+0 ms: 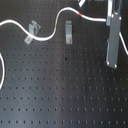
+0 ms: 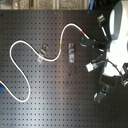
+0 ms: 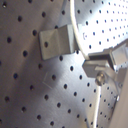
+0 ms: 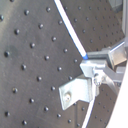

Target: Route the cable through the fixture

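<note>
While the cable (image 1: 47, 34) snakes across the surface (image 1: 60, 95) toward its far edge, passing between two metal fixtures (image 1: 68, 33), we hold it partway along its length, pinched in the closed jaws, beside the nearer bracket (image 3: 56, 42).

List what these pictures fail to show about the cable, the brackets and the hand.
- Cable: both ends cut off by the frame edges in the first exterior view.
- Hand: too small and blurred in the second exterior view to tell open from shut.
- Bracket: in the first wrist view, cable contact unclear.
</note>
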